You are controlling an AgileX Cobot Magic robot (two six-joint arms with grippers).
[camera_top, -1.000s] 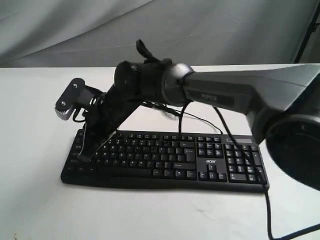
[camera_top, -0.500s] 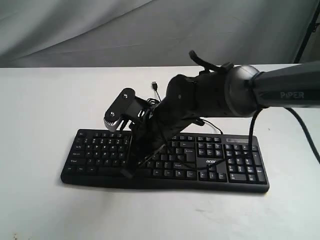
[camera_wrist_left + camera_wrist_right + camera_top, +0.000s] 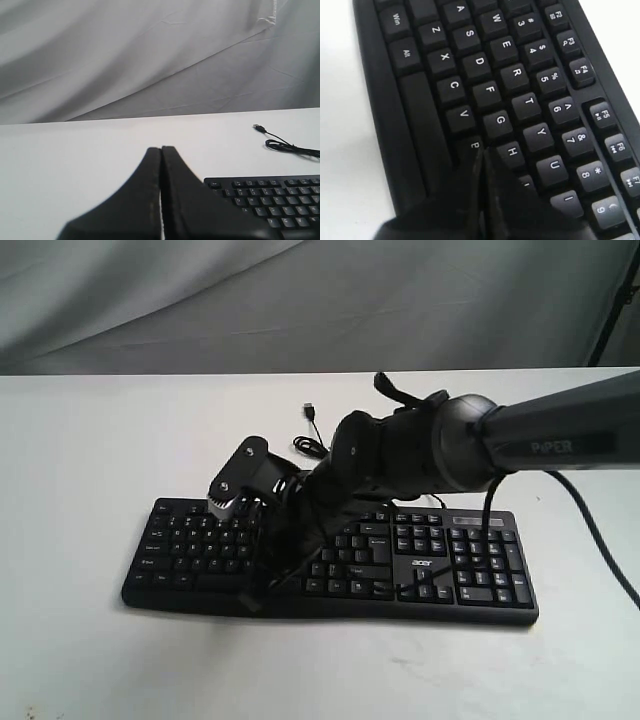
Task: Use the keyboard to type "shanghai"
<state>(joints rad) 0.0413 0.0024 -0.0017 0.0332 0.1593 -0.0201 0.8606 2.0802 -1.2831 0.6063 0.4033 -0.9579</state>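
Observation:
The black keyboard (image 3: 470,560) lies across the white table, with its acer logo beside the number pad. My right gripper (image 3: 266,578) reaches over from the right and slants down onto the letter keys left of the middle. In the right wrist view the gripper (image 3: 482,150) is shut with nothing held. Its tip sits at the seam between the H key (image 3: 511,151) and the B key, just below the G key (image 3: 499,121). Whether it presses a key is hidden. My left gripper (image 3: 161,148) is shut and empty, off the keyboard's (image 3: 270,200) Esc corner.
The keyboard's thin black cable (image 3: 312,443) coils on the table behind it, its loose USB plug (image 3: 258,127) lying free. The right arm's own cable (image 3: 600,560) trails over the number pad side. A grey cloth backdrop (image 3: 300,300) hangs behind the table.
The right arm swung from the keyboard's left end toward the middle, then dropped a little, bringing its shut tip down to the H and B keys.

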